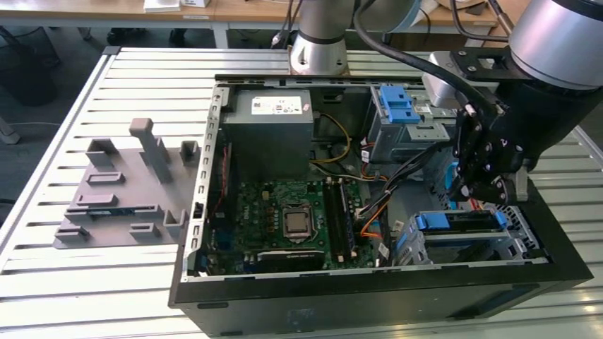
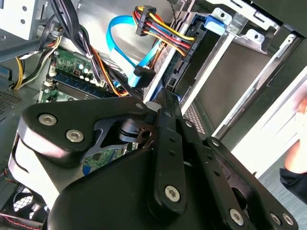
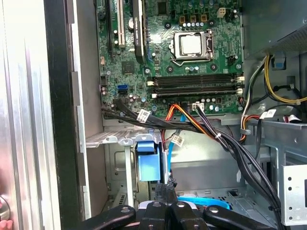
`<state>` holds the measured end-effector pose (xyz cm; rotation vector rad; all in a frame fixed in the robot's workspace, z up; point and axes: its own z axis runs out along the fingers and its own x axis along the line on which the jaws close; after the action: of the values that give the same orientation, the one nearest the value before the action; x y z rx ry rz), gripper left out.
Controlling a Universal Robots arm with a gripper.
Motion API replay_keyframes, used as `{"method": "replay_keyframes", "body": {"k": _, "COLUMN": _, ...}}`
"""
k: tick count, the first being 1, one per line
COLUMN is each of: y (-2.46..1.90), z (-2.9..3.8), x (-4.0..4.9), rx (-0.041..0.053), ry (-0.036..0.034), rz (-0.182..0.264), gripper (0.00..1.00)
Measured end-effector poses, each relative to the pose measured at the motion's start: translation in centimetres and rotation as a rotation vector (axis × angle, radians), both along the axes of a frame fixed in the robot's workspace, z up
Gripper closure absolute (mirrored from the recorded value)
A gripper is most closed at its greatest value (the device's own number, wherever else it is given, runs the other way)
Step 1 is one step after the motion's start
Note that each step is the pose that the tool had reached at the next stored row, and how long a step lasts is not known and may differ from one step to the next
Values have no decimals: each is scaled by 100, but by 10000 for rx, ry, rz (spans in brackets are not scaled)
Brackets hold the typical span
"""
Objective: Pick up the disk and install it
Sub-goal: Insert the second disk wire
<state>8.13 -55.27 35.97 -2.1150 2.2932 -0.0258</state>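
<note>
Disk: disk (image 1: pixel 462 224) lies in the near-right bay (image 1: pixel 527 239) of the case (image 1: pixel 377 300), blue frame showing.
Tool: my tool (image 1: pixel 482 196) hangs just above it; I cannot tell whether it is spread or pinching.
Risk: cables (image 1: pixel 407 169) beside the bay could snag my tool, or a tilted disk could jam on the rails.

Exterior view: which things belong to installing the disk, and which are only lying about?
Job: end effector, near the drive cage; open computer case.
Lying about: grey fixture plate at the exterior view's left; power supply; motherboard.
</note>
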Motion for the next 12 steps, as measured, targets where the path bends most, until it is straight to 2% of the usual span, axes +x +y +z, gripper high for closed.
{"method": "replay_keyframes", "body": {"k": 5, "y": 0, "z": 5, "x": -18, "rx": 1, "ry": -4, "rz": 0, "gripper": 89}}
{"method": "replay_keyframes", "body": {"k": 12, "y": 0, "z": 50, "x": -36, "rx": 1, "ry": -7, "rz": 1, "gripper": 89}}
